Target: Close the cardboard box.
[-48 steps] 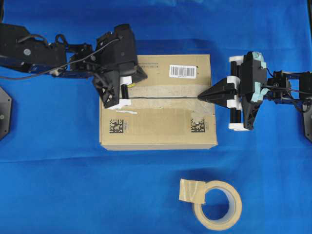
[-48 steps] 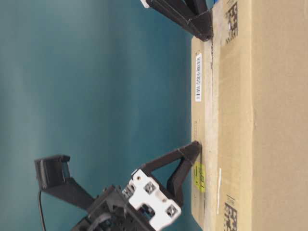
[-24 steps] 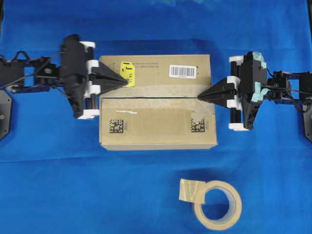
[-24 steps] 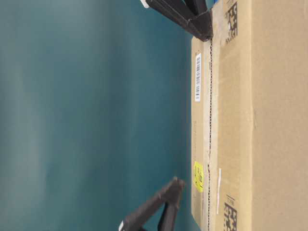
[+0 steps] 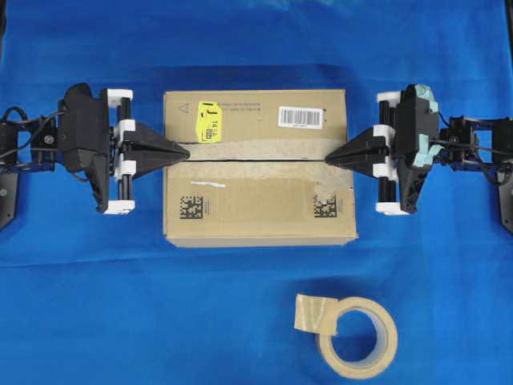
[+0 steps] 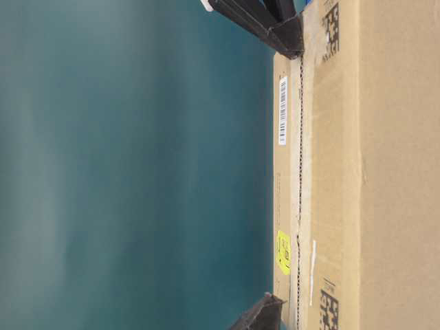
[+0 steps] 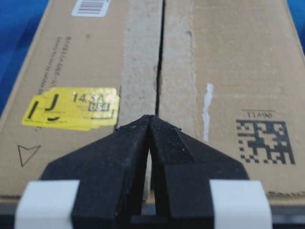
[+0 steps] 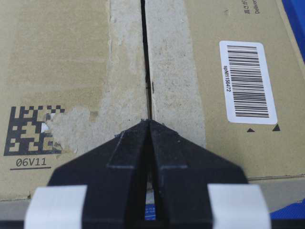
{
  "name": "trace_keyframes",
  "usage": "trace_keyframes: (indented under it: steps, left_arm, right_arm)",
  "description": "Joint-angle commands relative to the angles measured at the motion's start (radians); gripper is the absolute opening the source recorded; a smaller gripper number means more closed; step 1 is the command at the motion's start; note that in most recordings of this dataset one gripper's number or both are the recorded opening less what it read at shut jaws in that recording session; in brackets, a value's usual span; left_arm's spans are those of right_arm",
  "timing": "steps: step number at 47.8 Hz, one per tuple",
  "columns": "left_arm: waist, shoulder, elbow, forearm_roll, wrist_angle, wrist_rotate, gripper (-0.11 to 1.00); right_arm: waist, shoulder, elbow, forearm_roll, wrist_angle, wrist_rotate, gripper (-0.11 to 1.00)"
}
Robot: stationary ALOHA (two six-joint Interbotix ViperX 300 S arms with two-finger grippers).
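with both top flaps folded flat and meeting along a thin dark seam, the large brown corrugated cardboard box [image 5: 258, 164] sits in the middle of the blue cloth-covered table [image 5: 240, 313]. my left gripper [image 5: 186, 150] has its black jaws pinched together on nothing, tip resting at the left end of that seam, just beside the yellow rectangular sticker [image 5: 208, 132]. my right gripper [image 5: 329, 160] is likewise clenched and empty, tip at the seam's right end, near the white barcode label [image 5: 300, 117]. whether either tip actually presses the cardboard i can't quite tell from the wrist views. a beige roll of packing tape [image 5: 353, 333] lies well apart from the box, toward the near edge
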Motion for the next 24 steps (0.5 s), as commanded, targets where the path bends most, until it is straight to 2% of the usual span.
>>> trace_keyframes:
  steps: [1, 24]
  left_arm:
    - [-0.005, -0.005, 0.002, -0.003, -0.026, -0.002, 0.0]
    - [-0.005, 0.063, 0.011, -0.003, -0.061, -0.002, 0.0]
  right_arm:
    - [-0.009, 0.0, -0.008, 0.003, -0.005, 0.003, 0.0]
    - [-0.009, -0.002, -0.008, 0.005, -0.006, 0.005, 0.0]
